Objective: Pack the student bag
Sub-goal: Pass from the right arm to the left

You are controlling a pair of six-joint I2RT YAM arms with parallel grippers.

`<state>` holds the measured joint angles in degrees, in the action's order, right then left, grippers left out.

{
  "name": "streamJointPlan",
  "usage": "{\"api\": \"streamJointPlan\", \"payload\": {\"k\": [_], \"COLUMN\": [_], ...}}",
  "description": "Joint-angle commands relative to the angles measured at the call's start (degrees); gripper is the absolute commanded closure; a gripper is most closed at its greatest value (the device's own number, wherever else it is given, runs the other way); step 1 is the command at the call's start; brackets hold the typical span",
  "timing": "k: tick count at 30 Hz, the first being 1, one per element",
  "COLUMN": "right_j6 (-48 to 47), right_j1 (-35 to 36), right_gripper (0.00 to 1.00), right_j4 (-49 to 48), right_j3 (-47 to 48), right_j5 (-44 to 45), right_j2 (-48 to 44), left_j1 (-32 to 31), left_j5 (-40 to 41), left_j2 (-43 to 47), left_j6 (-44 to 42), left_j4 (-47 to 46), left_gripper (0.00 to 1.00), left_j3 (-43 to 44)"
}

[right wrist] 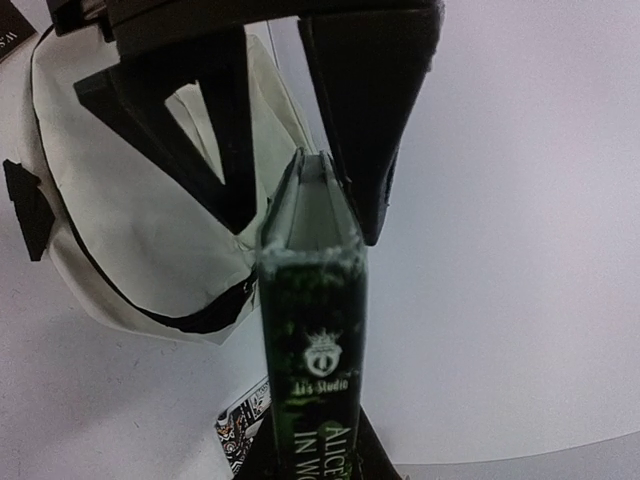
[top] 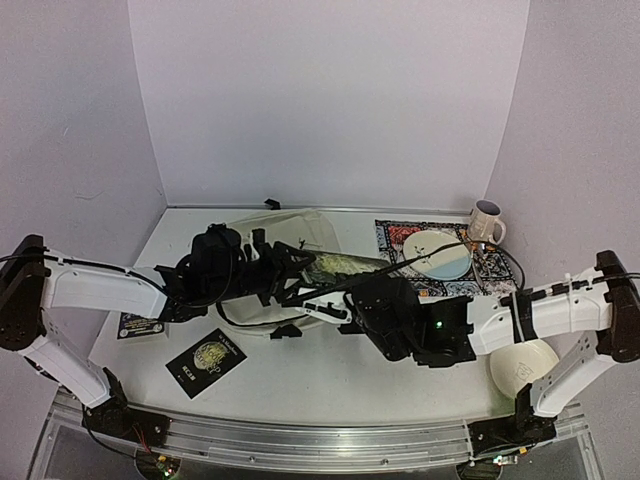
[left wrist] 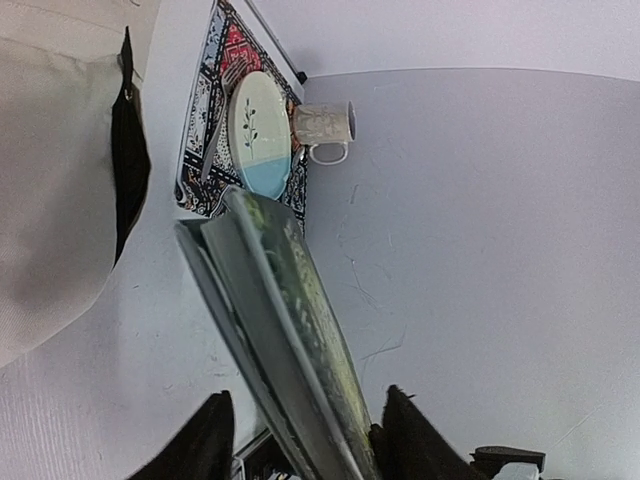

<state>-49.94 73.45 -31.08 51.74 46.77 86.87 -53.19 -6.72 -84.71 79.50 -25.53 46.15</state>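
The student bag (top: 300, 228), cream with black zipper lines, lies at the back centre behind my left arm; it also shows as the bag (left wrist: 50, 150) and the bag (right wrist: 130, 240) in the wrist views. A green hardcover book (top: 345, 265) hangs in the air between both arms. My right gripper (right wrist: 318, 455) is shut on the book (right wrist: 315, 330) at its spine end. My left gripper (left wrist: 305, 400) straddles the book's (left wrist: 290, 320) other end. Its right finger (left wrist: 405, 435) touches the cover and its left finger (left wrist: 212, 440) stands apart.
A plate (top: 437, 253) lies on a patterned mat (top: 395, 235) at the back right, with a mug (top: 487, 222) beside it. A white bowl (top: 523, 367) sits by the right arm's base. Two black booklets (top: 206, 361) (top: 139, 326) lie front left.
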Motion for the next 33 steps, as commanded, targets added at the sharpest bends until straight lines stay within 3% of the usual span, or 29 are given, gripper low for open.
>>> {"api": "streamJointPlan", "payload": {"k": [1, 6, 9, 16, 22, 29, 33], "right_j6": [-2.88, -3.37, -3.54, 0.13, 10.58, 26.72, 35.65], "right_j1": [0.43, 0.47, 0.44, 0.43, -0.24, -9.76, -17.98], "right_gripper": [1.0, 0.92, 0.77, 0.28, 0.05, 0.02, 0.02], "right_j4": [-8.03, -8.23, -8.37, -3.24, 6.98, 21.24, 23.15], "right_j3": [0.73, 0.78, 0.33, 0.26, 2.22, 7.28, 8.61], "right_j5": [4.13, 3.66, 3.44, 0.0, -8.98, -32.22, -48.3], "right_j2": [0.5, 2.4, 2.92, 1.54, -2.73, -6.09, -7.2], "left_j1": [0.19, 0.24, 0.76, 3.85, 7.23, 11.15, 13.39], "left_j5": [-1.71, -0.79, 0.06, 1.1, 0.65, -3.46, -7.64], "left_j2": [-0.58, 0.31, 1.59, 4.83, 7.73, 11.34, 12.19], "left_j6": [-0.99, -0.88, -0.77, -2.28, -5.7, -10.78, -12.37], "left_j4": [-0.22, -0.58, -0.84, -1.1, -1.28, -1.64, -2.96], "left_gripper": [0.6, 0.9, 0.99, 1.0, 1.0, 1.0, 1.0], "left_j3": [3.66, 3.08, 1.77, -1.43, -3.89, -6.37, -7.41]}}
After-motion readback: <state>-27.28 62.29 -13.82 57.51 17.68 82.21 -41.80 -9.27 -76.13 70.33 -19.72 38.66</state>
